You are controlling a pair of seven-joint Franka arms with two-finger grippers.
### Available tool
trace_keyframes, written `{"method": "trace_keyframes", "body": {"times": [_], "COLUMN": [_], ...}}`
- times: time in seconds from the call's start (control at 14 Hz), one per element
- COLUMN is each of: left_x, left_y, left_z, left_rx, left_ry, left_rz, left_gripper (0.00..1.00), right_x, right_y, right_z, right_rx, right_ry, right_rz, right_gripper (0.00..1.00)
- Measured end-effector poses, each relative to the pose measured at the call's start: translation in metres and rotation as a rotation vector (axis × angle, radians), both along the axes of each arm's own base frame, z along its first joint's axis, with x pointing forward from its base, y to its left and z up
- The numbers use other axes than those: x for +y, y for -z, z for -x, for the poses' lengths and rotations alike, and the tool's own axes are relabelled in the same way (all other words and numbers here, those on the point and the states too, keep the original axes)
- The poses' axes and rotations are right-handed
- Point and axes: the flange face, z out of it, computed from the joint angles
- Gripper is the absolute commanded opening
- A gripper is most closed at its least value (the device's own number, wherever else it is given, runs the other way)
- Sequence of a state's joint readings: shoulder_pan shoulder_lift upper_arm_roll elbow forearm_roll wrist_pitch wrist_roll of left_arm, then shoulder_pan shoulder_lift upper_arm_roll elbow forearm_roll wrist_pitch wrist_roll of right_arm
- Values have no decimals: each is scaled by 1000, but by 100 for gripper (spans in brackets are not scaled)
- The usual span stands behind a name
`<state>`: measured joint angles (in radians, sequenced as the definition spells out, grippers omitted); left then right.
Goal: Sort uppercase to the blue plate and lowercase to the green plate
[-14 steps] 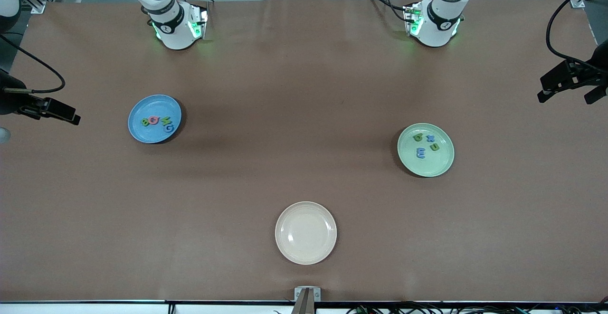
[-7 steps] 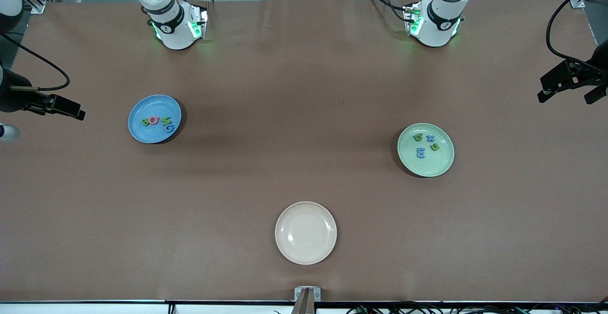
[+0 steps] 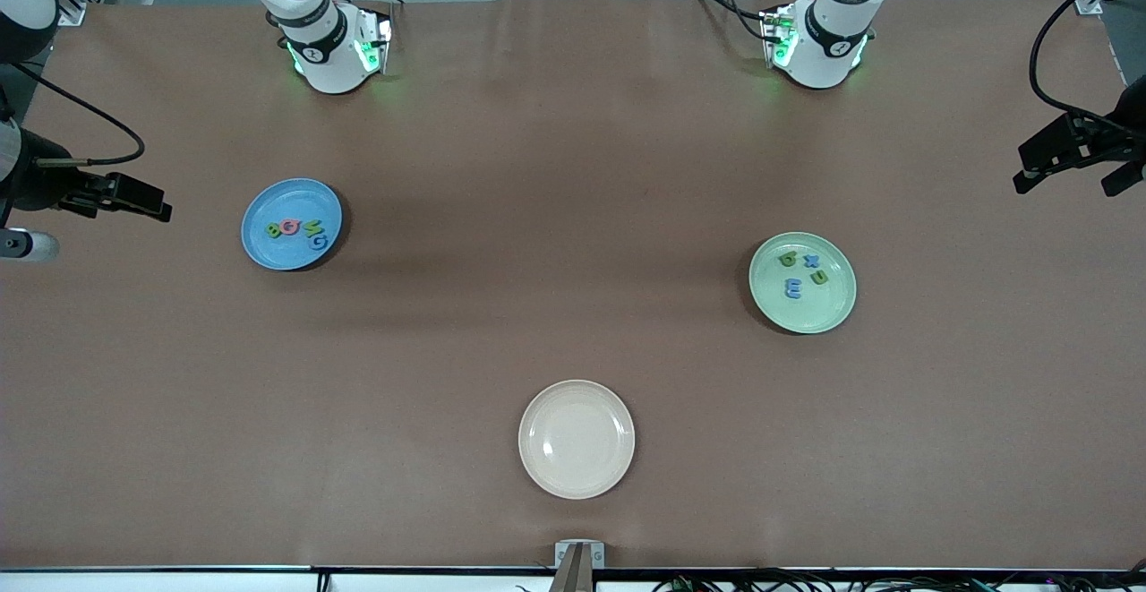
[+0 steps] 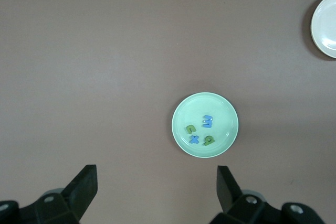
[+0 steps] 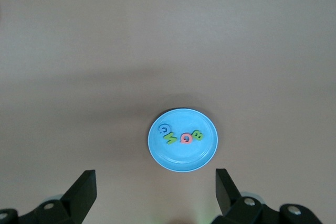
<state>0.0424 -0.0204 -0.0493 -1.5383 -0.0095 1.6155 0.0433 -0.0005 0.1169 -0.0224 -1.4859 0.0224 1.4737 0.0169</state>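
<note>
Both claws, the left gripper (image 4: pixel 153 195) and right gripper (image 5: pixel 152 196), are spread wide and hold nothing, high over the table, so a low swing could bump the blue plate (image 3: pixel 262 247) or green plate (image 3: pixel 819 314) and spill the sorted letters.

My black fingers (image 4: pixel 84 187) look like matt plastic, the table (image 3: pixel 573 216) wears a matt brown paper-like sheet, the cream plate (image 3: pixel 577 439) shines smooth, and the letters (image 5: pixel 181 136) look like matt foam.

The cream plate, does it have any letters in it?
Empty. The cream plate shows only its bare inside, with no foam letters on it.
</note>
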Motion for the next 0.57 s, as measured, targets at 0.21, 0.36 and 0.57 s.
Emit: {"method": "trace_keyframes", "body": {"times": [0.21, 0.36, 0.57], "left_x": [0, 0, 0], "left_y": [0, 0, 0], "left_z": [0, 0, 0], "left_rx": [0, 0, 0], "left_ry": [0, 0, 0], "left_rz": [0, 0, 0], "left_gripper": [100, 100, 100], "right_x": [-3, -2, -2], "right_y": [-7, -23, -45], "right_z": [2, 11, 28], "right_rx": [-12, -34, -55], "right_ry": [-29, -33, -37], "right_rz": [-4, -9, -12], "right_gripper": [100, 100, 100]}}
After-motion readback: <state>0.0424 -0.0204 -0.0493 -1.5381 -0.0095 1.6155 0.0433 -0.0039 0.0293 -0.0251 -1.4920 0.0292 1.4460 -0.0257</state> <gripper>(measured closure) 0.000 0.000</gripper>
